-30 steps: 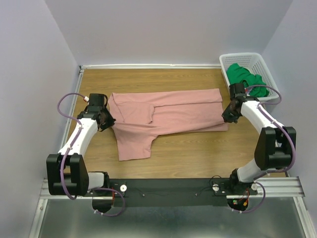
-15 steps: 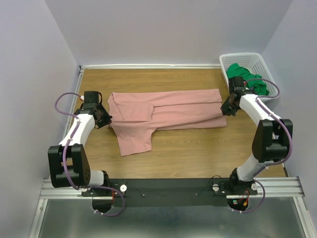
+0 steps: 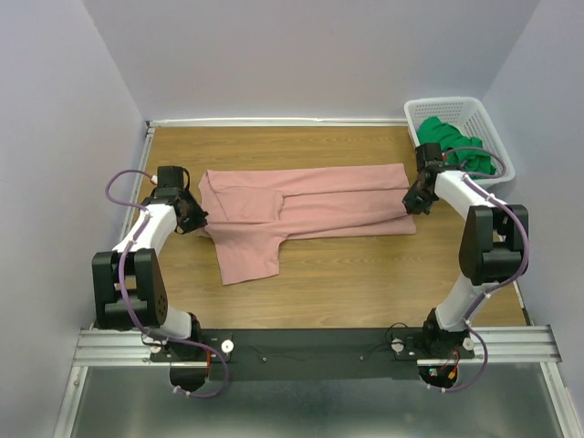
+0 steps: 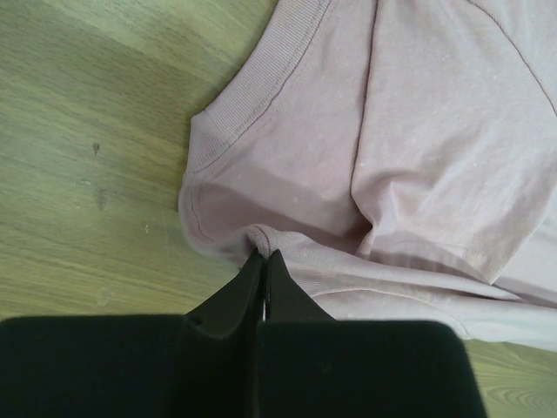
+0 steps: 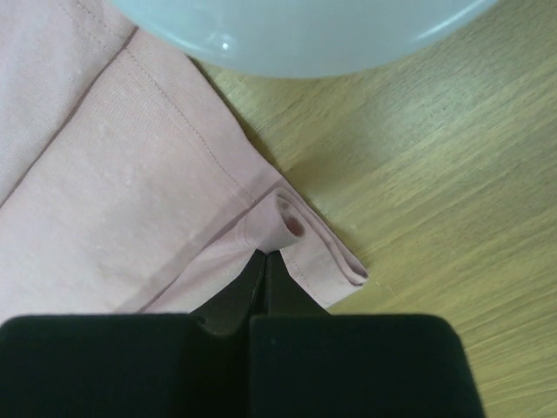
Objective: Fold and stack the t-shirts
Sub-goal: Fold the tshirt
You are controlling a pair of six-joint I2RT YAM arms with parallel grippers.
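The dusty-pink t-shirt [image 3: 310, 205] lies stretched left to right across the wooden table, folded lengthwise, with one flap hanging toward the near side at the left. My left gripper [image 3: 197, 219] is shut on a pinch of cloth beside the collar; in the left wrist view the shut gripper [image 4: 263, 254] bites the pink t-shirt [image 4: 418, 131] there. My right gripper [image 3: 411, 203] is shut on the hem corner at the shirt's right end; in the right wrist view the gripper [image 5: 265, 254] holds a small roll of the pink t-shirt [image 5: 113, 174]. The bright green t-shirt [image 3: 453, 139] lies crumpled in the basket.
The white lattice basket [image 3: 456, 102] stands at the back right corner, just beyond the right arm. Walls close the table on the left, back and right. A pale rounded shape [image 5: 296, 35] fills the top of the right wrist view. Bare wood [image 3: 365, 274] lies between shirt and arm bases.
Both grippers have shifted slightly toward the far side, still pinching the pink shirt. The cloth followed, its near flap and right hem drawing up and lying flatter.
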